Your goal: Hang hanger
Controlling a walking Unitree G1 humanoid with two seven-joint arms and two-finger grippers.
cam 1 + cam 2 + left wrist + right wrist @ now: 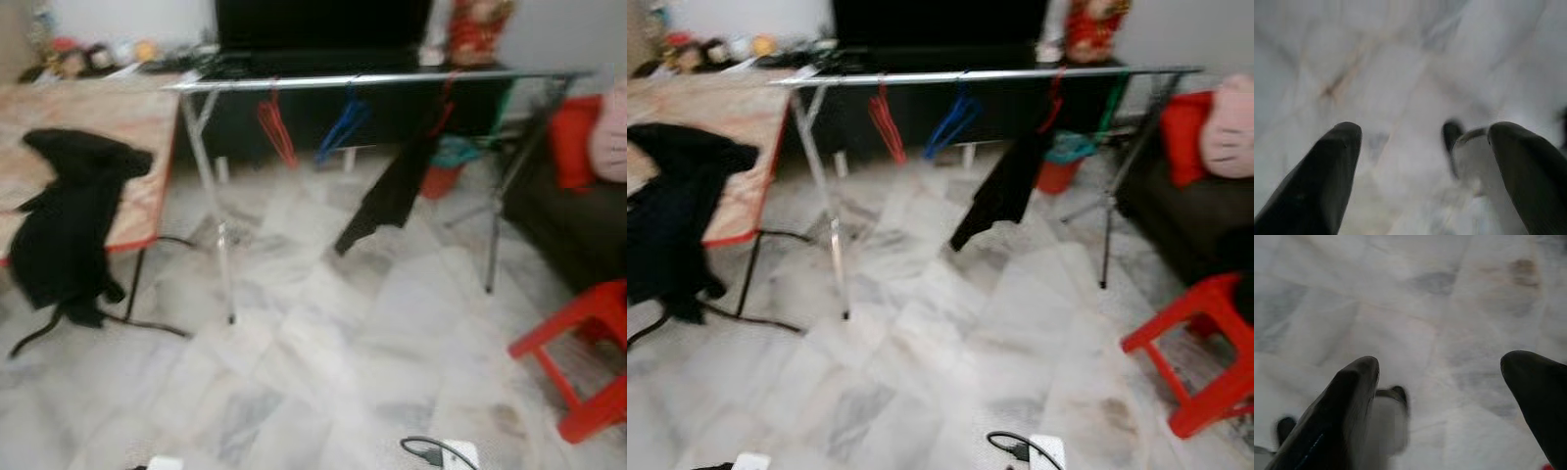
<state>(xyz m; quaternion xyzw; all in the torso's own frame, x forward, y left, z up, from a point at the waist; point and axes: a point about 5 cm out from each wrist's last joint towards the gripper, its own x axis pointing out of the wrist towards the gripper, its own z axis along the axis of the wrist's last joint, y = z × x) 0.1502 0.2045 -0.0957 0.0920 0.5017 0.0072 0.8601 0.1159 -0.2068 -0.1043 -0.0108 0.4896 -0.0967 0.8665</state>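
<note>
Pale grey-white marble floor (323, 372) spreads across the blurred head views; on it stands a silver metal clothes rack (372, 80) with a long horizontal bar and thin folding legs; from the bar hang a red plastic hanger (276, 129) and, beside it, a blue plastic hanger (341, 127) — both empty; further along, a black garment (392, 191) dangles on another hanger, its hem clear of the floor. To the robot's left a table with a patterned orange-beige top (88, 147) carries a second black garment (69, 225) draped over its front edge. To the right stands a red plastic stool (578, 357) near a dark sofa (568, 220) with a red cushion (571, 142). The left gripper (1425, 142) points down at the marble, its black fingers (1327, 171) spread apart and empty; the right gripper (1440, 377) does likewise — fingers (1347, 401) wide open, holding nothing.
</note>
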